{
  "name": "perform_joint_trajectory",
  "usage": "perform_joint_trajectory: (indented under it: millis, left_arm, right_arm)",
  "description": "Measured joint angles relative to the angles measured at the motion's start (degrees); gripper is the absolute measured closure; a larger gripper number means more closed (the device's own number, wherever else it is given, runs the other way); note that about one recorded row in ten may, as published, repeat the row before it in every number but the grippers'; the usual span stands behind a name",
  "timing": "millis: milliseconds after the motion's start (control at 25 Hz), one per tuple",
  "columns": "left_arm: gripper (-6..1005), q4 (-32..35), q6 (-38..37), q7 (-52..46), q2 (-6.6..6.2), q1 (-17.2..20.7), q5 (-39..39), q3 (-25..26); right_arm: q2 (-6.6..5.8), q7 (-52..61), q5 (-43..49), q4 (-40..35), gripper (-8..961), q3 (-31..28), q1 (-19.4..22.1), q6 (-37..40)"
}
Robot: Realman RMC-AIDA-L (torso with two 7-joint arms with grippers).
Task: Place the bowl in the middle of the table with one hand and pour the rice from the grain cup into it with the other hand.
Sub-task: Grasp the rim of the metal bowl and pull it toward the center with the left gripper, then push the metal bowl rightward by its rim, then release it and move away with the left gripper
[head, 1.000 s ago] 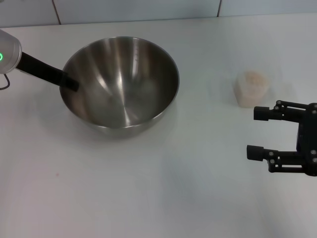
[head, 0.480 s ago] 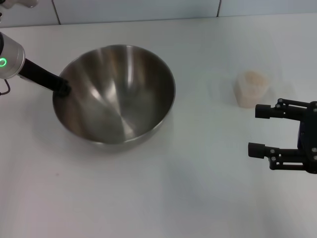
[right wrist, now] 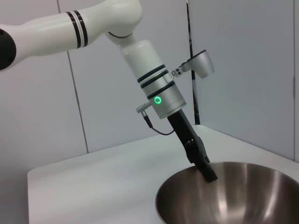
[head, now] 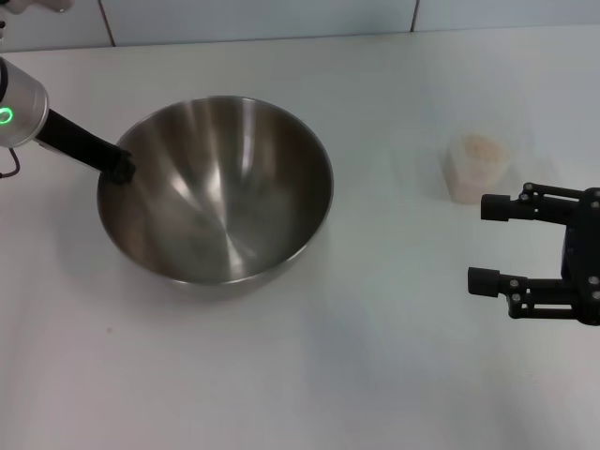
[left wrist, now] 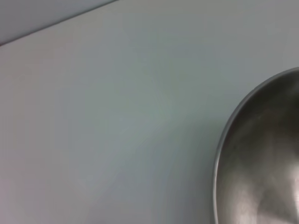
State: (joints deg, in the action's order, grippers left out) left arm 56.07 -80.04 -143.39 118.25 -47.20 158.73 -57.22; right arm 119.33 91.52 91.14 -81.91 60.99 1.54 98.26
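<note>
The left gripper [head: 120,167] reaches in from the table's [head: 281,375] left edge and is clamped on the left rim of the bowl [head: 216,187], one finger visible inside the wall in the right wrist view. The bowl is a large, round, polished steel vessel with a deep mirror-like interior, empty, sitting left of the table's centre. Right of it, well apart and nearer the right edge, stands the grain cup [head: 476,167], small, clear, thin-walled plastic, upright, heaped with pale rice [head: 480,146]. The right gripper [head: 492,244] hovers just nearer the front edge than the cup, holding nothing, its black prongs spread wide and pointing leftward. The cup lies beyond its fingertips, toward the far edge, so it is clearly the nearer hand for that grasp.
</note>
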Motion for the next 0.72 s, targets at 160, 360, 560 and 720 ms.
perform_joint_trajectory:
  millis: [160, 360, 560, 720]
  left_arm:
    - [924, -0.11, -1.6, 0.64, 0.13, -0.75, -0.37, -0.07]
    - [926, 0.62, -3.09, 1.98, 0.26, -1.94, -4.14, -0.09]
    - [935, 1.12, -3.89, 2.27, 0.31, -4.34, -5.09, -0.78]
    - [955, 1.28, -3.91, 2.71, 0.44, -6.35, -5.75, -0.9]
  right_arm:
    - [0.01, -0.12, 0.01, 0.03, 169, 0.0, 0.0, 0.0]
    - [0.02, -0.6, 0.03, 0.5, 168, 0.0, 0.01, -0.01]
    - [0.02, -0.62, 0.16, 0.57, 168, 0.0, -0.12, -0.01]
    - [0.02, -0.64, 0.37, 0.61, 168, 0.0, -0.15, -0.01]
